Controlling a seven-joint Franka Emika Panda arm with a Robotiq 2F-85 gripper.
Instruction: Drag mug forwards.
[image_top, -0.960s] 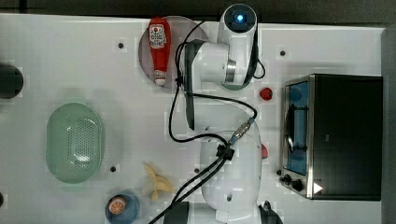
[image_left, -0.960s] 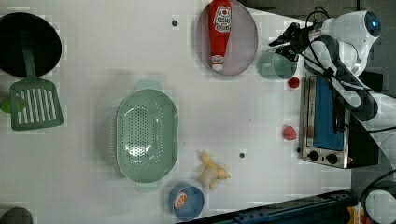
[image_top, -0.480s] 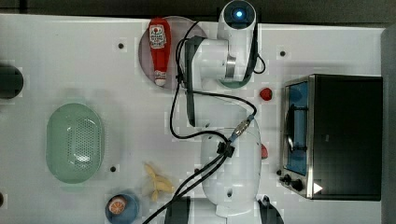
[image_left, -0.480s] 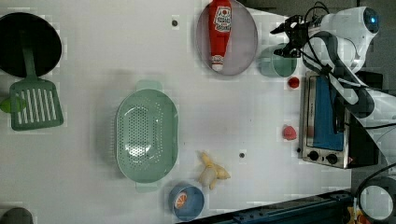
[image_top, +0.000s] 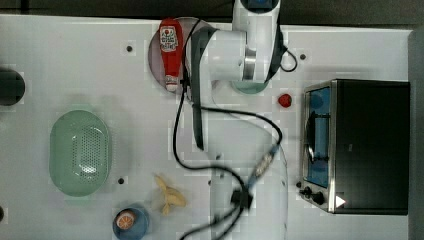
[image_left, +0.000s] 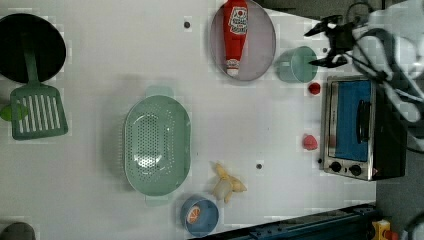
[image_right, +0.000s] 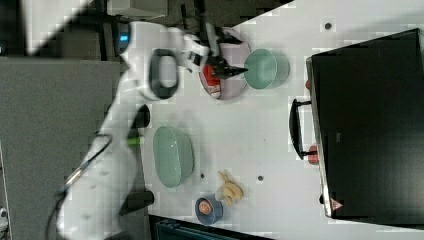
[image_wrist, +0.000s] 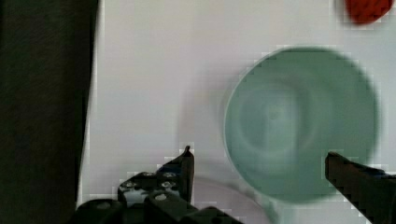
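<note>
White tabletop (image_left: 150, 50) carries every item. The mug (image_left: 297, 64) stands upright at the table's far edge in the left view, between the grey plate (image_left: 265, 30) and the toaster oven (image_left: 360, 127), just beside the plate rim and near a small red object (image_left: 314, 88). The gripper (image_left: 325, 42) hangs above it with fingers spread wide, holding nothing; the wrist view shows one fingertip (image_wrist: 187, 161) outside the rim and the other at the opposite wall, a stance suited to releasing or straddling the mug. A ketchup bottle (image_left: 235, 32) lies flat on the plate. Well apart sit the perforated green basket (image_left: 157, 145), banana peel (image_left: 227, 185), blue bowl (image_left: 200, 216) and spatula (image_left: 37, 107).
</note>
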